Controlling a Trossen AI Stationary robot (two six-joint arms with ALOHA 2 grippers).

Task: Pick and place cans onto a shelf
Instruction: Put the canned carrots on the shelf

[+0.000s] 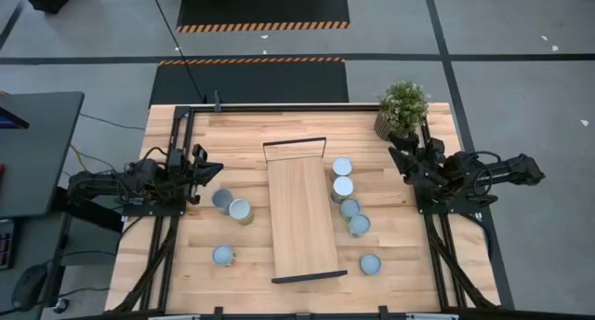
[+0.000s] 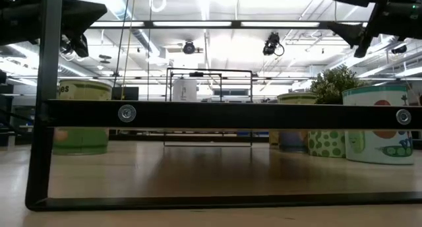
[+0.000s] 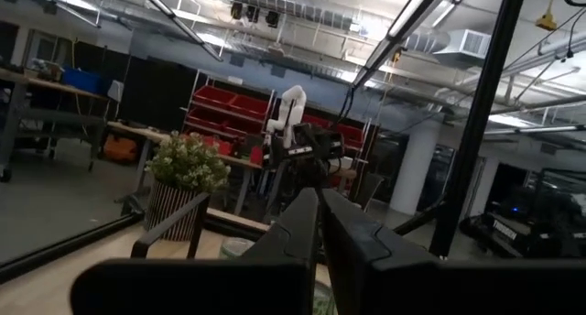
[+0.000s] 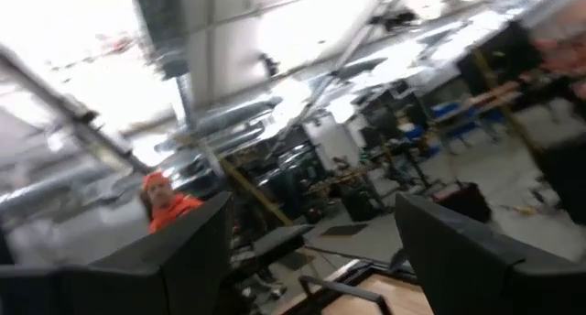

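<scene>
Left gripper (image 1: 206,168): raised at the table's left edge, fingers (image 3: 302,228) pressed together, holding nothing.
Right gripper (image 1: 400,159): raised at the right edge, fingers (image 4: 197,246) spread wide, empty.
Cans, left (image 1: 240,210): three, just ahead of and beyond the closed jaws.
Cans, right (image 1: 343,187): five, ahead of the open jaws.
Shelf (image 1: 301,217): bare, between both groups.
Potted plant (image 1: 403,107): just beside the right gripper.

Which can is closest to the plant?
The can at the top of the row right of the shelf. It sits nearest the plant; the other four in that row trail away from it.
</scene>
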